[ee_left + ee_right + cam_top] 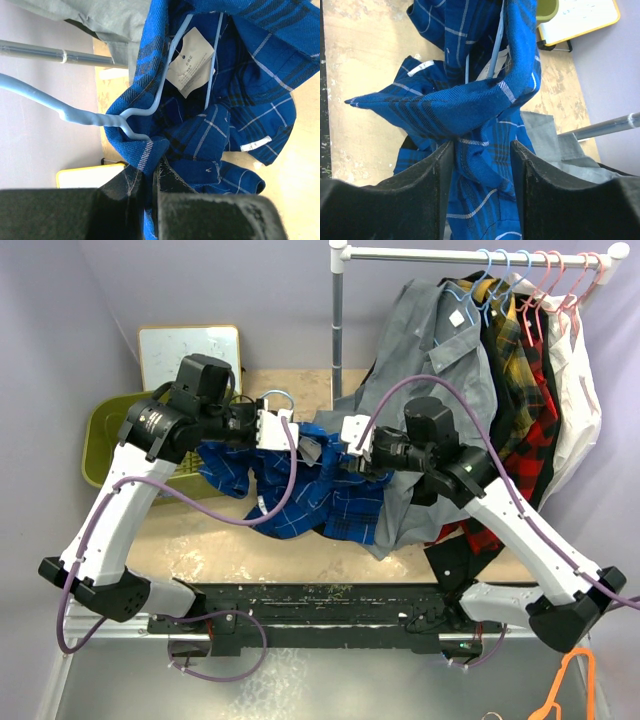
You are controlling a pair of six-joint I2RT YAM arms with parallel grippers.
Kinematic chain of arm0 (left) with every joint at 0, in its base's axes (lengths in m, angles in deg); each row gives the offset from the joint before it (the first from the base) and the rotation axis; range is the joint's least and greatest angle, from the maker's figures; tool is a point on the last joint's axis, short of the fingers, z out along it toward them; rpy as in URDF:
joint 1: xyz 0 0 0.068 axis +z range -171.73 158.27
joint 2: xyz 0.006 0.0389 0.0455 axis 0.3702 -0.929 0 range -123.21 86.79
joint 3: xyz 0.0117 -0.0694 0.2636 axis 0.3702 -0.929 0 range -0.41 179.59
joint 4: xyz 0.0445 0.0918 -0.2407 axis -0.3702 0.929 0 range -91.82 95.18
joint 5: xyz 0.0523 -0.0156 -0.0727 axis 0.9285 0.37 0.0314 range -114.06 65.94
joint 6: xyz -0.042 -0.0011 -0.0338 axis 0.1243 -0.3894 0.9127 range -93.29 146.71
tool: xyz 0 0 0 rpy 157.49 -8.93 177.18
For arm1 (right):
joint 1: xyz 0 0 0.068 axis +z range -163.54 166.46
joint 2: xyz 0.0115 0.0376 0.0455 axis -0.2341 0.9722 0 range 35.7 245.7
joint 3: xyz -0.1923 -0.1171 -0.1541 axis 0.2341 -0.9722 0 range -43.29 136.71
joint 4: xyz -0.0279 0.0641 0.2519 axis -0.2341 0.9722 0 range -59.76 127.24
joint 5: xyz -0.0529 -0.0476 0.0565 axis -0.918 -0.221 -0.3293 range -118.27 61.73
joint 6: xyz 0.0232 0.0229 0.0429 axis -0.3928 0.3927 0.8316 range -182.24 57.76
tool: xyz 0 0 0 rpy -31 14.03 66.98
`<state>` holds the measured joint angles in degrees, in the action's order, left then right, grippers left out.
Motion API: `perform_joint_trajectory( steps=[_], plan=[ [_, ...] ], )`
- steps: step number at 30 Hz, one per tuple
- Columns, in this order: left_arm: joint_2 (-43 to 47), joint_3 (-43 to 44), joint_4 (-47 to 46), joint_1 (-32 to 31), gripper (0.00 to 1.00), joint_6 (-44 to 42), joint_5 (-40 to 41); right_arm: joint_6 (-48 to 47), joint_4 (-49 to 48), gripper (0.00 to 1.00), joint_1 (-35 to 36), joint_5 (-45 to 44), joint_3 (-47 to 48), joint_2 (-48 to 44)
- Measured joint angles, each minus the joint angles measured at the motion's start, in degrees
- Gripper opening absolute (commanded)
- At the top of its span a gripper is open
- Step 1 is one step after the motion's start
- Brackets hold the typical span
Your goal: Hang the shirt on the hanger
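The royal-blue plaid shirt hangs bunched between my two grippers above the table. The light-blue hanger runs into its collar beside the white neck label, and its hook sticks out behind my left gripper. My left gripper is shut on a fold of the shirt's collar edge, just under the hanger's twisted neck. My right gripper stands partly open, with bunched shirt fabric between its jaws. A hanger wire shows inside the shirt in the right wrist view.
A clothes rack at the back right holds a grey shirt, a red-and-black plaid shirt, blue hangers and pink hangers. A green bin and a whiteboard stand at the back left. An orange hanger lies at the front right.
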<state>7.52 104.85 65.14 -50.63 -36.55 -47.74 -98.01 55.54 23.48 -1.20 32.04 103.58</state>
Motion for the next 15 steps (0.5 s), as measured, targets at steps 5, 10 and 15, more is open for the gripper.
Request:
perform_joint_trajectory(
  steps=[5,10,15],
  plan=[
    [-0.46,0.83,-0.13,0.00,0.00,0.02,2.19,-0.02,0.09,0.39,-0.35,1.01,2.27,3.43],
    [-1.01,2.12,-0.76,0.00,0.00,0.31,3.43,0.07,0.04,0.42,-0.74,1.01,4.42,5.99],
    [-1.44,3.10,-1.88,0.00,0.00,1.33,3.87,0.81,-0.07,0.23,-1.09,1.07,6.91,8.76]
  ],
)
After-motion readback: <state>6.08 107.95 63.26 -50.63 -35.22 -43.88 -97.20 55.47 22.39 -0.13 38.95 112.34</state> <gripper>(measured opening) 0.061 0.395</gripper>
